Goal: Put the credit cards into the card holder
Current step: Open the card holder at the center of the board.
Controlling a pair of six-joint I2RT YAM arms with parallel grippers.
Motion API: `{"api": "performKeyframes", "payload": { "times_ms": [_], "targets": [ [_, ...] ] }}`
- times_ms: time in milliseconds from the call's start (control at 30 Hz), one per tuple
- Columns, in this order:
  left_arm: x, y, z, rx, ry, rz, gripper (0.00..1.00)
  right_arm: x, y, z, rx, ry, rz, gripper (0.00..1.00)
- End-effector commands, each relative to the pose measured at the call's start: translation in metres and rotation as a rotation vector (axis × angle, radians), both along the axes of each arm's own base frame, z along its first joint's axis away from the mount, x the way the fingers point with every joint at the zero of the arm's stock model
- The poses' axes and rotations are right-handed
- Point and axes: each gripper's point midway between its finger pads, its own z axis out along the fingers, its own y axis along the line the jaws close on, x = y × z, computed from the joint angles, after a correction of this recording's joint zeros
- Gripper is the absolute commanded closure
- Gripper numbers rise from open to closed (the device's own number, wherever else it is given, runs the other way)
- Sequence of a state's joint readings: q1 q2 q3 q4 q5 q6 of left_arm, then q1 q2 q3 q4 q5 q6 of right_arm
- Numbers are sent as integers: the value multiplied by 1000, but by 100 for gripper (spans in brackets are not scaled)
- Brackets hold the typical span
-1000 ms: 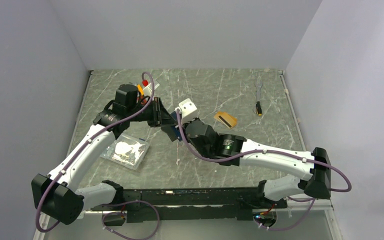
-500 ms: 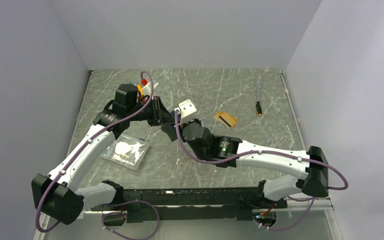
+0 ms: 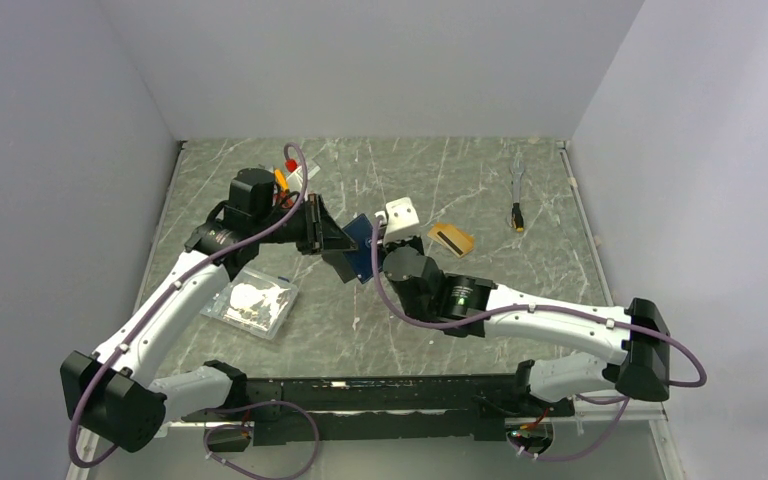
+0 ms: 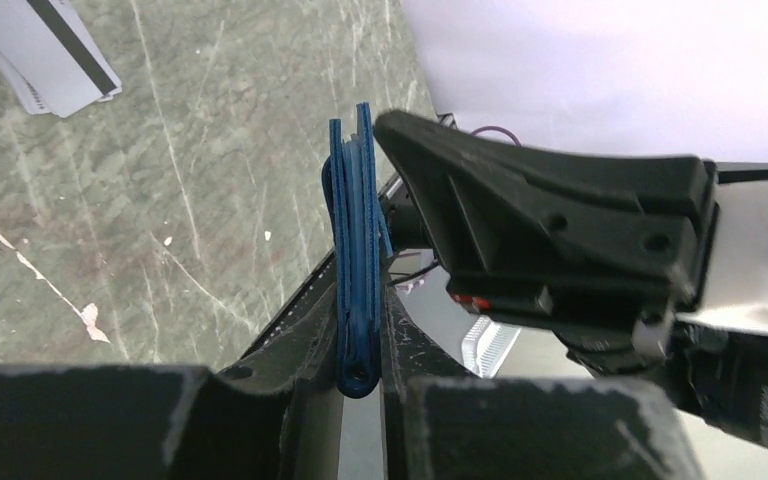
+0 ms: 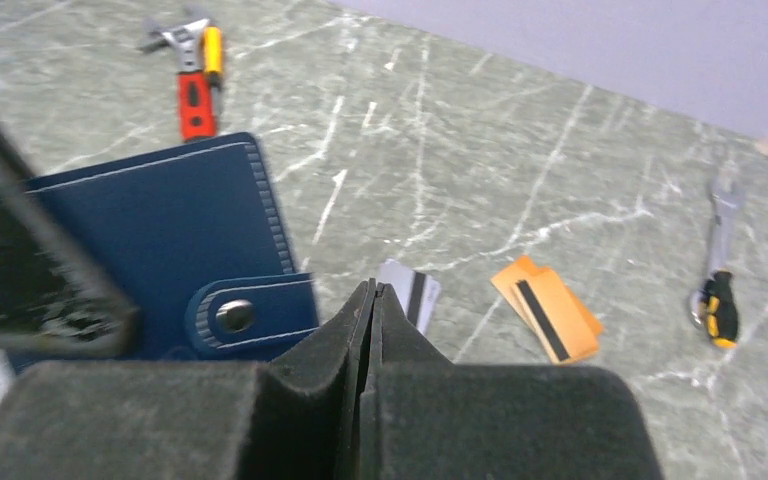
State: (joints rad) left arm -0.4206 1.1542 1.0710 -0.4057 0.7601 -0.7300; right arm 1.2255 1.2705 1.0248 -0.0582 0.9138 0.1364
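Observation:
My left gripper (image 4: 360,305) is shut on the card holder (image 4: 354,240), a navy-blue wallet held edge-on above the table, folded end between the fingers. From above, the card holder (image 3: 359,243) hangs between the two grippers. My right gripper (image 5: 372,292) is shut with nothing in it, just right of the card holder's snap tab (image 5: 250,312). On the table beyond lie a silver-white credit card (image 5: 418,296) with a black stripe and an orange one (image 5: 548,318). The orange card (image 3: 451,239) lies right of the right wrist. The silver card (image 4: 55,50) also shows in the left wrist view.
A clear plastic box (image 3: 251,302) of small parts lies beside the left arm. Red and orange hand tools (image 5: 195,90) lie at the back left. A small tool with a yellow-black handle (image 3: 517,215) lies at the back right. Grey walls enclose the table.
My right gripper has closed fully and its wrist has shifted right, away from the card holder's face. The left gripper has kept its hold without moving.

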Motion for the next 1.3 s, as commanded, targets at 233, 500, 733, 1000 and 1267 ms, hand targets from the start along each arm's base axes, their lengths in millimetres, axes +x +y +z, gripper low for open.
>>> {"api": "performKeyframes", "payload": {
  "times_ms": [233,500,733,1000,1267],
  "targets": [
    [-11,-2,22,-46,-39,-38,100,-13,-20,24,95,-33,95,67],
    [-6,-1,20,-35,-44,-24,100,-39,-3,32,114,-75,327,32],
    [-6,-2,23,-38,-45,-24,100,-36,21,33,56,-95,372,33],
    [-8,-3,23,-53,-35,-34,100,-20,30,32,23,-110,297,44],
    [-8,-4,26,-61,-38,-44,100,-8,30,27,-8,-157,220,69]
  ]
}}
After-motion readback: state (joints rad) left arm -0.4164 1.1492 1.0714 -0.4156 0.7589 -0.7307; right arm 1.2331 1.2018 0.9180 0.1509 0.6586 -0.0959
